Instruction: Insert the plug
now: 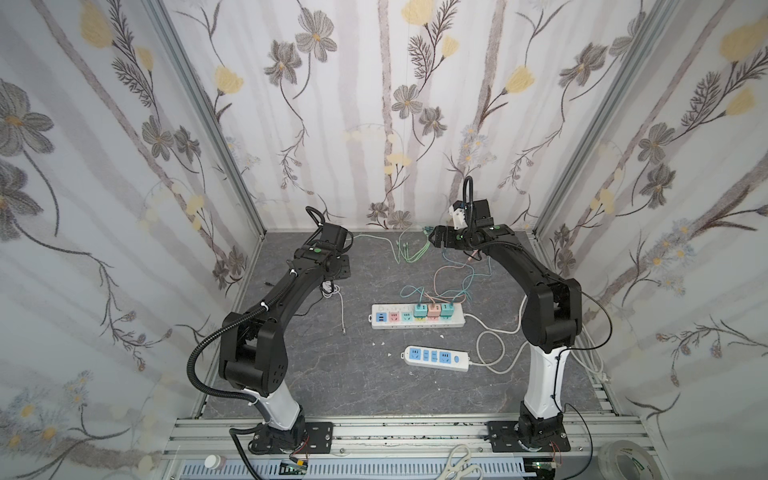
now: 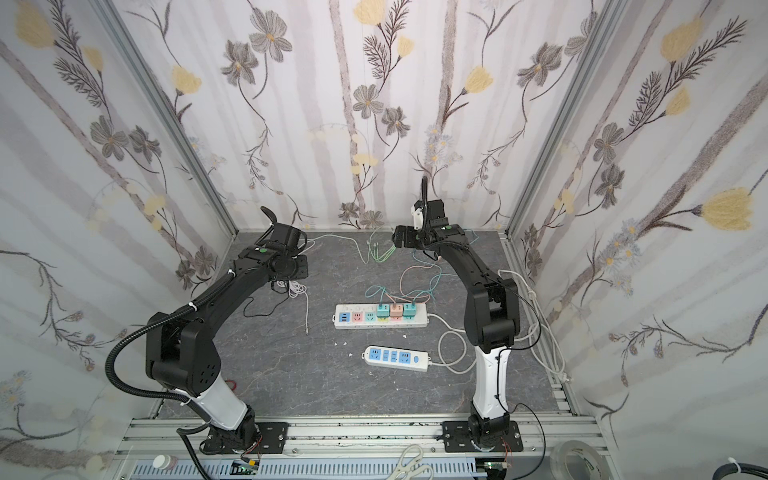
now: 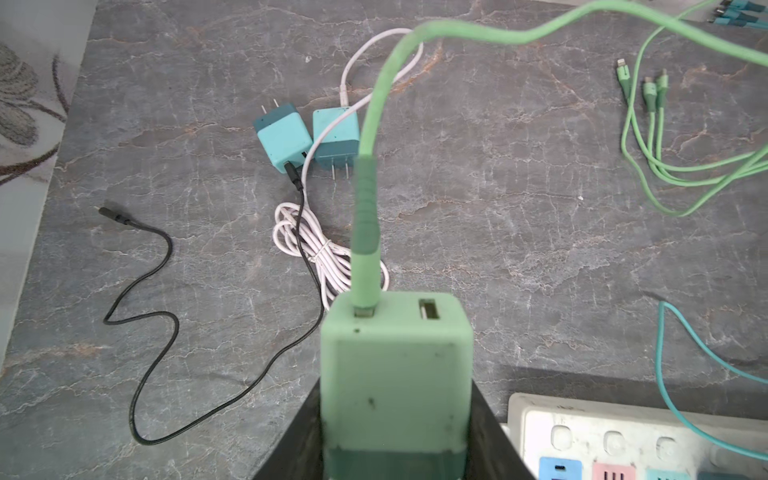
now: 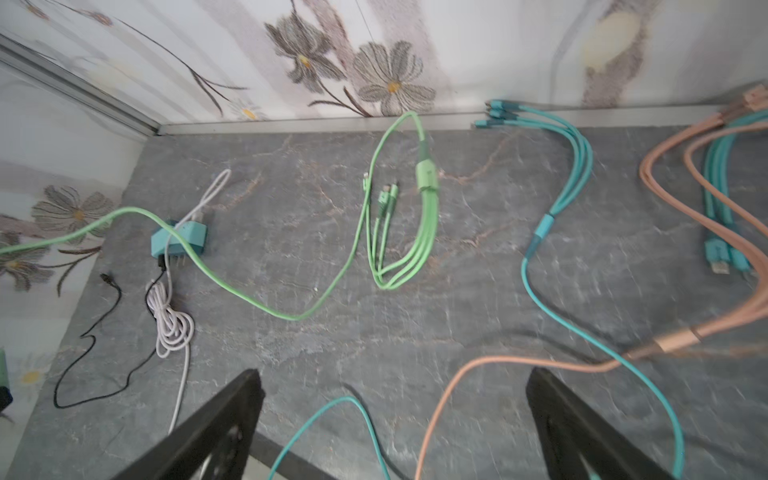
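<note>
A light green plug [image 3: 395,365] with a green cable [image 3: 365,199] sits between the black fingers of my left gripper [image 3: 395,419], which is shut on it. In both top views that gripper [image 1: 345,244] hangs at the back left, well away from the white power strip [image 1: 415,326], [image 3: 623,432]. The strip carries three plugs [image 1: 433,311] at its right end; its left sockets [image 1: 394,318] are free. My right gripper [image 4: 395,399], [image 1: 432,240] stands open above the floor at the back, with only loose cables under it.
A second white strip with blue sockets [image 1: 436,358] lies nearer the front. Two teal plugs [image 3: 282,137], [image 3: 336,135], a white cable coil [image 3: 316,245] and a black cable [image 3: 137,299] lie at the back left. Green [image 4: 386,232], teal [image 4: 557,195] and pink [image 4: 673,174] cables lie across the back.
</note>
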`<act>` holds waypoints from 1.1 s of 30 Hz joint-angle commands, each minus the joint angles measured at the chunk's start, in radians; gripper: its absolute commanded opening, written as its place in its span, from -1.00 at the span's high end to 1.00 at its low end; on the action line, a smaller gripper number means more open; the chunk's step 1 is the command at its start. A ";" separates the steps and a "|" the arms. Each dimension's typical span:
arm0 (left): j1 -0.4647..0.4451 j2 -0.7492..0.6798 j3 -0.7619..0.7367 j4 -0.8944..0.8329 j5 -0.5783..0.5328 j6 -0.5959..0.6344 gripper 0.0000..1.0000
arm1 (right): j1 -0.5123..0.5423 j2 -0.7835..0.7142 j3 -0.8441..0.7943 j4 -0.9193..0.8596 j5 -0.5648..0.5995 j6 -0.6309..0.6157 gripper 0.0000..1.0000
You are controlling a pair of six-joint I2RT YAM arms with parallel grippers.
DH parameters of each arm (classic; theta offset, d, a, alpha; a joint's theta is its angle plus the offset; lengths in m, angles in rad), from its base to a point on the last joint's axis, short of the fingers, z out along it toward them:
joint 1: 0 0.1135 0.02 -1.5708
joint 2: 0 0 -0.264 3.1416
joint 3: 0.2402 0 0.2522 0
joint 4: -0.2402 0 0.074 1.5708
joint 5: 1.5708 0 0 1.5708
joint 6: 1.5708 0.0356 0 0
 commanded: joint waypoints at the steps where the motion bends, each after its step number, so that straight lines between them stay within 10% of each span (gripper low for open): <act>1: -0.019 0.006 0.006 0.004 0.033 0.017 1.00 | -0.004 -0.070 -0.062 0.000 0.074 0.002 -0.99; 11: -0.091 0.020 0.032 0.007 0.071 0.060 1.00 | -0.007 -0.269 -0.189 -0.055 0.149 0.068 -0.99; 19: -0.143 0.006 -0.015 0.053 0.094 0.125 1.00 | -0.026 -0.555 -0.544 0.319 0.111 0.129 -0.99; 33: -0.163 -0.105 -0.179 0.249 0.202 0.330 1.00 | -0.061 -0.523 -0.565 0.364 -0.299 0.220 -0.98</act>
